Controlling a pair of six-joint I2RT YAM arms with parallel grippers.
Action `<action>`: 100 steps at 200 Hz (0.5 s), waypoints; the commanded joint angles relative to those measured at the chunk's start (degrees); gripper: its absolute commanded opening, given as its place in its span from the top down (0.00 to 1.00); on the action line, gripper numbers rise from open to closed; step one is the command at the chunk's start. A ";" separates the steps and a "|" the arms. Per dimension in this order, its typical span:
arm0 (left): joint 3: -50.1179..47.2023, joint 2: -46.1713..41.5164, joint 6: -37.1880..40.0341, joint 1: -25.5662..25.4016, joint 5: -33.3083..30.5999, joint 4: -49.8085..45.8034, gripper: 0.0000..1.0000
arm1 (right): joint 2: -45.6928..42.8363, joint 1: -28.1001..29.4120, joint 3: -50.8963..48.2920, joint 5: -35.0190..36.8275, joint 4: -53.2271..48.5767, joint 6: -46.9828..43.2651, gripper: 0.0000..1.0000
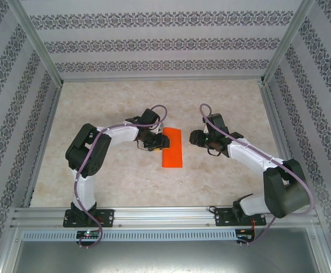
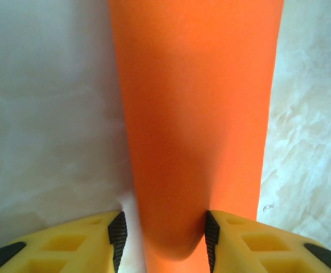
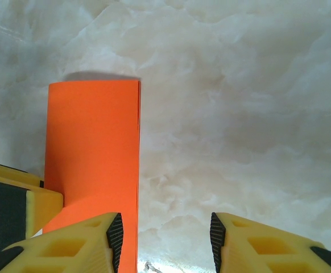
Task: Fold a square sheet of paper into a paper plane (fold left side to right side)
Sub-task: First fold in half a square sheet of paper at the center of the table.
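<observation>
No legible text, labels, numbers — nothing readable

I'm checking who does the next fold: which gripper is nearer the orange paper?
Left. The left gripper is at the orange paper's left edge; the right gripper hovers beside the paper's right edge, its fingers over the table.

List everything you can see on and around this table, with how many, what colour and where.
square sheet of paper: one, bright orange, folded to a narrow rectangle, table centre between the grippers.
table: one, pale marbled beige, under everything.
patterned walls: three, white with grey bands, around the table.
metal frame: one, silver, near edge and corners.
left gripper: one, yellow fingers, black pads, at the paper's left long edge.
right gripper: one, same colours, open at the paper's edge.
</observation>
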 commanded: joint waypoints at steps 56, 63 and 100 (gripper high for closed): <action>0.28 5.11 1.08 -1.52 -4.64 -3.67 0.54 | -1.63 -0.57 -0.99 1.20 -0.98 -0.89 0.54; 0.36 5.28 1.08 -1.60 -4.71 -3.74 0.54 | -1.68 -0.61 -0.98 1.20 -1.03 -0.90 0.54; 0.37 5.73 1.08 -1.67 -4.75 -3.78 0.54 | -1.68 -0.54 -1.12 1.18 -0.97 -0.83 0.54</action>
